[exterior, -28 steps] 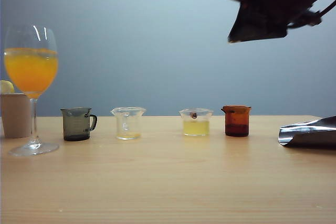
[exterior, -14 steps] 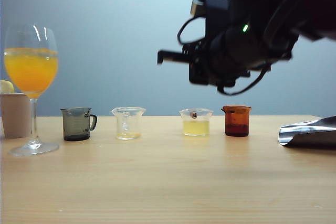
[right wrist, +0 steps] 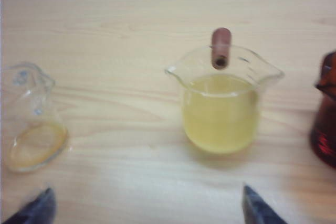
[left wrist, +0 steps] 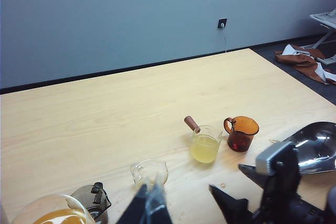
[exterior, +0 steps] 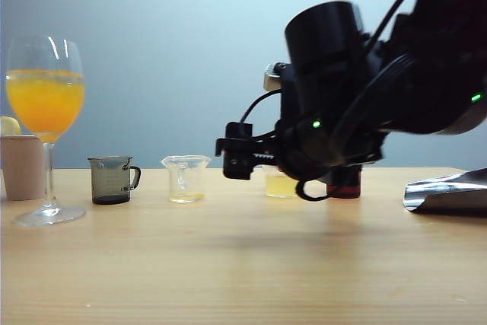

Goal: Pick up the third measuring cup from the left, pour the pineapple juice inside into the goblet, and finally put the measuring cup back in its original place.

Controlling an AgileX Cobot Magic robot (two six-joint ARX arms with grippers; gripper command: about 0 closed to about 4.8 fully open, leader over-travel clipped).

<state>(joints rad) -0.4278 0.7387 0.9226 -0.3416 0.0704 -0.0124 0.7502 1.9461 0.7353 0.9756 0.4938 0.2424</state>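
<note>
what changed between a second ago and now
The right arm swung down from the upper right, and its tool now hangs open just in front of the third measuring cup, not touching it. Nothing was gripped or released. The cups, the goblet and the left tool stayed put.

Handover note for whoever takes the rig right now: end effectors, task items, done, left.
Right end effector: open, empty, low in front of the third measuring cup, not touching it.
Left end effector: closed, empty, above the near edge of the table.
Third measuring cup: standing on the table between the clear cup and the amber cup, pineapple juice inside.
Goblet: far left, already holds orange drink.
Done: approach only.
Left: grasp, pour into the goblet, return the cup.
</note>
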